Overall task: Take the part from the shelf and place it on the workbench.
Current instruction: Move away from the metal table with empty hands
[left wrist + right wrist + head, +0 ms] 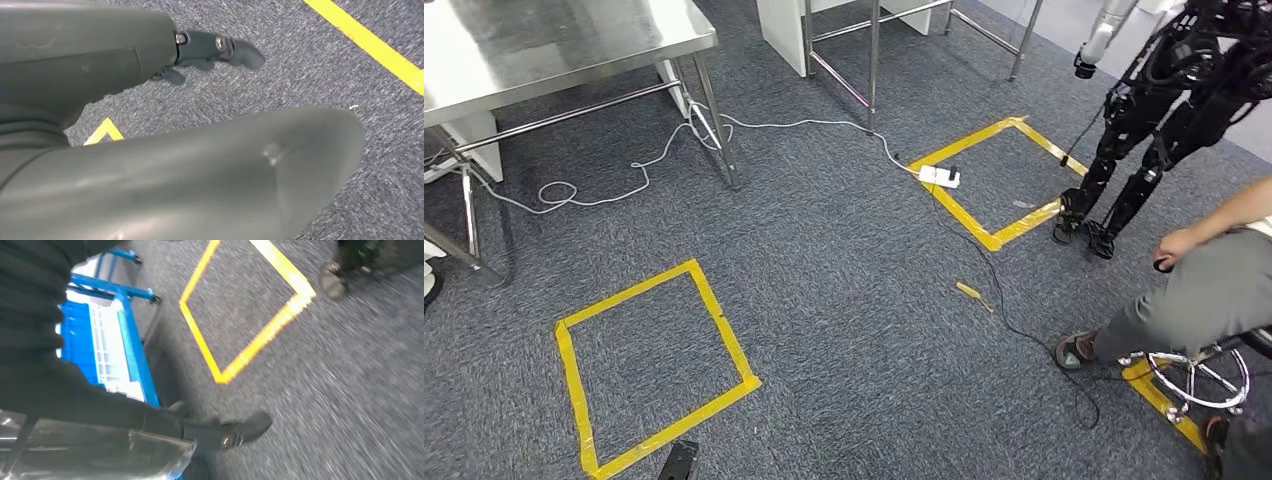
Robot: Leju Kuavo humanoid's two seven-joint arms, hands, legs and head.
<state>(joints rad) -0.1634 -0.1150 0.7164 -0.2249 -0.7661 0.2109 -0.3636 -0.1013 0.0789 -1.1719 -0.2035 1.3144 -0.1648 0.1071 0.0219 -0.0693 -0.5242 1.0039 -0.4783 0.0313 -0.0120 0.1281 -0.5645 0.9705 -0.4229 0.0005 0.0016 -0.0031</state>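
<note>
Yellow tape squares (656, 367) marked grey carpet (844, 280), where a white power strip (939, 177) and trailing cable (639, 170) lay. A seated person (1194, 290) waited beside a second black humanoid robot (1159, 110).

- The left hand (210, 50) hangs over bare grey carpet (310, 75), yellow tape (370, 47) on the floor beyond its fingers.
- Close beside the right hand (235, 432) stands a blue cart (125, 340).
- Past that hand, open carpet with a taped square (240, 315).
- A shoe (334, 282) stands just beyond that square.
</note>
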